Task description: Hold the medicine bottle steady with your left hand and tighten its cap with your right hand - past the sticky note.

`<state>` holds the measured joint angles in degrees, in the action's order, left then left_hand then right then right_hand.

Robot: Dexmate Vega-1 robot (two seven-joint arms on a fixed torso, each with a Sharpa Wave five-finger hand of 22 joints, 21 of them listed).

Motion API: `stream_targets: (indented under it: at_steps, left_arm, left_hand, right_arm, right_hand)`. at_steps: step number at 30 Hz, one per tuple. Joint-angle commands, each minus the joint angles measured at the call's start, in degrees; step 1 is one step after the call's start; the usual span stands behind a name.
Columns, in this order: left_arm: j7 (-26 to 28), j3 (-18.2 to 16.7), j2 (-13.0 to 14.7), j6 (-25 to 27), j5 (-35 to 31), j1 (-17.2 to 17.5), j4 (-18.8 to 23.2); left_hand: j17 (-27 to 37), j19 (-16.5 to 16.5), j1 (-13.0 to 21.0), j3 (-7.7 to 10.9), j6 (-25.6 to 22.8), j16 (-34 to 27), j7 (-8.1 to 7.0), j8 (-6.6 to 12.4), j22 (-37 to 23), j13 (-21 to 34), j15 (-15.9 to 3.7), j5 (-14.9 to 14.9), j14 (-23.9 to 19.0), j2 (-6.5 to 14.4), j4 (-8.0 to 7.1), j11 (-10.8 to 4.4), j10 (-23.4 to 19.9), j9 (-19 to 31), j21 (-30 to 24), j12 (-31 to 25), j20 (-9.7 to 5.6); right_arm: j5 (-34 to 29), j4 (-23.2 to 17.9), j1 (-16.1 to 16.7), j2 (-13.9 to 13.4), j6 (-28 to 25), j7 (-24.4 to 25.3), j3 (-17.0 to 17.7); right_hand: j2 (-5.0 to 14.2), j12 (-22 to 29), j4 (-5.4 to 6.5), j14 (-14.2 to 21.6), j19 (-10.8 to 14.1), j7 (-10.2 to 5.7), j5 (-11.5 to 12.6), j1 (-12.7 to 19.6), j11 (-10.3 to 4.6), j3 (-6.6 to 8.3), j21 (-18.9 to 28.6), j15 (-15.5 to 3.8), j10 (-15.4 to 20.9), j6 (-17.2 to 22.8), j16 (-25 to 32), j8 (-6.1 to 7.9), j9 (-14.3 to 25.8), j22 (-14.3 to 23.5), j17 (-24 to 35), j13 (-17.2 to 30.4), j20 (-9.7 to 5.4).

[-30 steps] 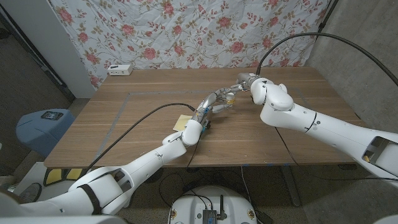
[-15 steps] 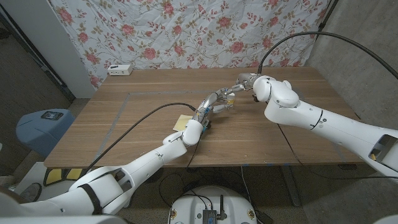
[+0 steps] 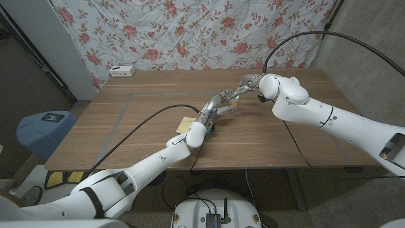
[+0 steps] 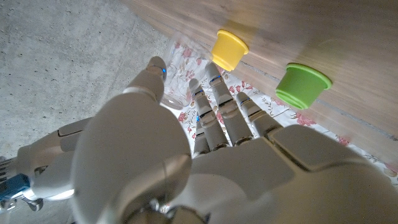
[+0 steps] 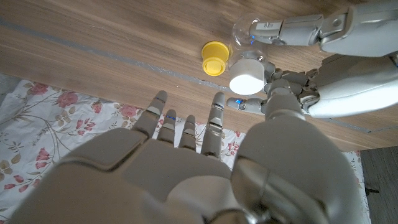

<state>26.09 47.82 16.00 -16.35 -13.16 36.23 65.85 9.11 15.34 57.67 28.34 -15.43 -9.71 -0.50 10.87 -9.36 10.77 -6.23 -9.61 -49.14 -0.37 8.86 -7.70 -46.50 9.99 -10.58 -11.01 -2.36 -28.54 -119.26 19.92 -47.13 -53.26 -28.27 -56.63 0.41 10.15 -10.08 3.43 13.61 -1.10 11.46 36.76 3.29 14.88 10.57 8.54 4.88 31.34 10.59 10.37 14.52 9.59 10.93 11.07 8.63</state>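
Observation:
The medicine bottle (image 5: pixel 246 37) is clear with a white cap (image 5: pixel 245 81). My left hand (image 5: pixel 297 93) grips its body, fingers wrapped around it, with the cap turned toward my right hand (image 5: pixel 183 140). The right hand is held a short way off the cap with its fingers spread and nothing in them. In the head view the left hand (image 3: pixel 218 105) holds the bottle (image 3: pixel 233 101) at the table's middle, and the right hand (image 3: pixel 249 82) is just behind it. A yellow sticky note (image 3: pixel 186 124) lies nearer the front, beside my left wrist. The left wrist view has the clear bottle (image 4: pixel 175 98) between thumb and fingers (image 4: pixel 219 109).
A small yellow cup (image 5: pixel 214 65) stands upside down right beside the bottle, and a green cup (image 4: pixel 303 84) stands a little farther along. A white box (image 3: pixel 122 70) sits at the table's back left corner. A blue bin (image 3: pixel 43 130) stands on the floor to the left.
My right arm has swung a little to the right, and its hand has opened wider. The left hand and bottle have stayed put.

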Motion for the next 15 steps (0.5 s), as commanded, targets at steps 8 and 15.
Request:
stream_targets:
  at_steps: [8,15]
  left_arm:
    - [0.0,-0.1,0.0,0.2,0.3,-0.3,-0.4]
    - [0.0,-0.1,0.1,0.3,0.3,-0.3,-0.3]
  left_hand:
    - [0.1,-0.3,0.3,-0.02,0.0,-0.2,-0.44,-0.13,-0.1,0.2,-4.98,-0.5,-0.2,0.3,0.04,-1.82,-2.4,0.1,0.0,-0.3,-7.21]
    - [0.1,-0.3,0.4,-0.06,0.0,-0.2,-0.41,-0.14,-0.1,0.2,-5.04,-0.5,-0.2,0.3,0.05,-1.93,-2.3,0.1,0.0,-0.3,-7.22]
  right_arm:
    - [-1.3,1.5,-2.0,0.6,1.3,-3.9,-1.4]
    - [-3.4,2.0,-2.4,1.2,1.1,-4.5,-2.5]
  right_hand:
    - [-0.10,0.4,-0.35,-0.9,-0.6,-3.12,0.7,3.9,-0.63,1.77,0.2,-0.09,-1.6,-2.4,0.3,0.25,-0.2,0.2,0.0,0.1,-0.01]
    - [-0.13,0.5,-0.35,-1.1,-0.8,-3.84,0.7,5.0,-0.92,2.21,0.2,-0.70,-1.9,-2.2,0.3,0.63,-0.3,0.2,0.0,0.1,-0.20]
